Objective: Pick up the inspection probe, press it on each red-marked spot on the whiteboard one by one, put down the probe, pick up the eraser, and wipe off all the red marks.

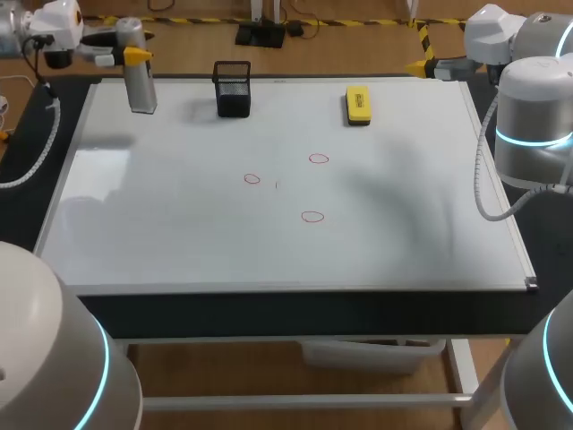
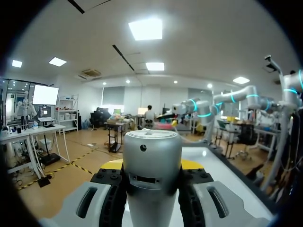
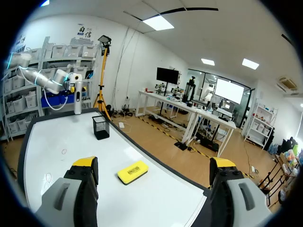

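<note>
I am holding the probe in my left gripper, with both fingers pressing its silver barrel from either side so that it is standing upright between them, its flat cap rising just ahead of the yellow tips. From above, that gripper is hanging over the far left corner of the board, and the probe is pointing down from the fingers. Its lower end is not touching the surface. My right gripper is sitting with its fingers spread wide and nothing between them, out past the board's far right corner. The eraser is lying flat on the board below and just ahead of those open fingers, nearer the left one. From above, the eraser is resting near the far edge. The cup, a black mesh one, is standing upright beside the probe-holding fingers, apart from them, its open top showing only dark mesh inside. In the right wrist view the cup is sitting well ahead of the fingers, beyond the eraser. Three red marks are showing as small loops in the board's middle, well apart from both sets of fingers.
</note>
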`<state>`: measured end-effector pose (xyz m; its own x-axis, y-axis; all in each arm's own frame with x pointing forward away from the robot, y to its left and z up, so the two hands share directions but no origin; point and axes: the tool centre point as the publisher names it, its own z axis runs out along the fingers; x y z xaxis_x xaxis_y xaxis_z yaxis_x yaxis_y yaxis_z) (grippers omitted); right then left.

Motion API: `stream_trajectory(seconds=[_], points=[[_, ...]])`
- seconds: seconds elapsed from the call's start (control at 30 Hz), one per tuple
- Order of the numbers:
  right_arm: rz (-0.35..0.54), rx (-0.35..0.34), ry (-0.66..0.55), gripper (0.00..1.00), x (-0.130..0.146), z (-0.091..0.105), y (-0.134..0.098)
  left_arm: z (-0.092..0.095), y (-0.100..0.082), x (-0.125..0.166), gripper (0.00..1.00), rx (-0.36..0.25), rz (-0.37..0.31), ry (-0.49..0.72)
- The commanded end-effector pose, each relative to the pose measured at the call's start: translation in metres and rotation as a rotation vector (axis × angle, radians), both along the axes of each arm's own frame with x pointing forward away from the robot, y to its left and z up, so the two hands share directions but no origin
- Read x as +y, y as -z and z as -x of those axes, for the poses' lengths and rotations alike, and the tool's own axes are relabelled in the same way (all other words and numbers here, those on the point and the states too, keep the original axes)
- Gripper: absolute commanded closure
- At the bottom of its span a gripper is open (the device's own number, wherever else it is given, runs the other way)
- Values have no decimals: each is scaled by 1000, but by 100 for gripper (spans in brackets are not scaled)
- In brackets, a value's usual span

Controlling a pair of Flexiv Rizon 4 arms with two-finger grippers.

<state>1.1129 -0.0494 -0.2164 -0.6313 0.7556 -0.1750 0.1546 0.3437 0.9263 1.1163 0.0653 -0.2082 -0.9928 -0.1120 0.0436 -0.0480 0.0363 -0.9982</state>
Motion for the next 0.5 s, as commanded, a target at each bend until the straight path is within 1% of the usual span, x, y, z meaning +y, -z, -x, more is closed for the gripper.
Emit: stream_trajectory(seconds=[0.03, 0.13, 0.5], points=[[0, 1, -1, 0, 0, 0, 0, 11, -3, -3, 100, -5, -17, -169], [0, 1, -1, 0, 0, 0, 0, 14, -4, -3, 100, -1, -16, -168], [0, 1, -1, 0, 0, 0, 0, 14, -4, -3, 100, -1, -16, -168]])
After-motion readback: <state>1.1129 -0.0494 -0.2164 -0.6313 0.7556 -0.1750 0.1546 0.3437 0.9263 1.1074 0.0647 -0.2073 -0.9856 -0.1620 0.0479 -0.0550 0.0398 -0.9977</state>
